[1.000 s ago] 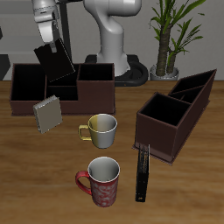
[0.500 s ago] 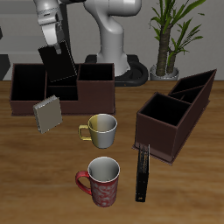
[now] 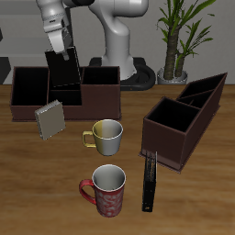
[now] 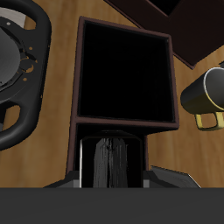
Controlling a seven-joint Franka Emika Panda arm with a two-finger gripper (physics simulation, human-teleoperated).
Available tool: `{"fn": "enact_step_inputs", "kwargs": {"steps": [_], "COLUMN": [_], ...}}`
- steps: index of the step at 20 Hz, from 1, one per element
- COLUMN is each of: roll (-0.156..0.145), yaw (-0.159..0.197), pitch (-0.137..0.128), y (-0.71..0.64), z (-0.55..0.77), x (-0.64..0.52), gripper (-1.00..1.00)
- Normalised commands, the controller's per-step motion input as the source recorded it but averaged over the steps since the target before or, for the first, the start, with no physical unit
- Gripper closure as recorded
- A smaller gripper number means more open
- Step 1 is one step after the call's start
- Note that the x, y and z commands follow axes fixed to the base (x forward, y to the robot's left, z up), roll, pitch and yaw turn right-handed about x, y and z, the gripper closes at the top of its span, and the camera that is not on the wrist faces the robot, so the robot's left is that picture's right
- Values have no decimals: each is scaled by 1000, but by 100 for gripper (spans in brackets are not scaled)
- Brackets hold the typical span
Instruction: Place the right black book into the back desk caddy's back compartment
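Claw (image 3: 61, 53) grips right black book (image 3: 64, 71) upright, over back desk caddy (image 3: 99, 92).

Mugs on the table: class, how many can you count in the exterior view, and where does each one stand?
2. A white and yellow mug stands near the table's middle, in front of the long dark caddy; a red patterned mug stands nearer the table's front edge. None appears hidden.

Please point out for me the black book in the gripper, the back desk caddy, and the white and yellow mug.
right black book (image 3: 63, 71), exterior view: middle of its flat cover.
back desk caddy (image 3: 27, 102), exterior view: its front wall.
white and yellow mug (image 3: 107, 137), exterior view: its side below the rim.
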Motion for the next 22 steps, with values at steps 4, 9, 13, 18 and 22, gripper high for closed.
{"fn": "enact_step_inputs", "kwargs": {"steps": [4, 9, 13, 18, 22], "roll": [-35, 6, 0, -4, 25], "yaw": [-57, -11, -38, -31, -8], "pitch": [23, -8, -38, 4, 48], "y": [-121, 28, 58, -9, 105], "z": [-30, -40, 193, -34, -222], "x": [17, -60, 40, 4, -60], "gripper": [100, 100, 100, 100, 100]}}
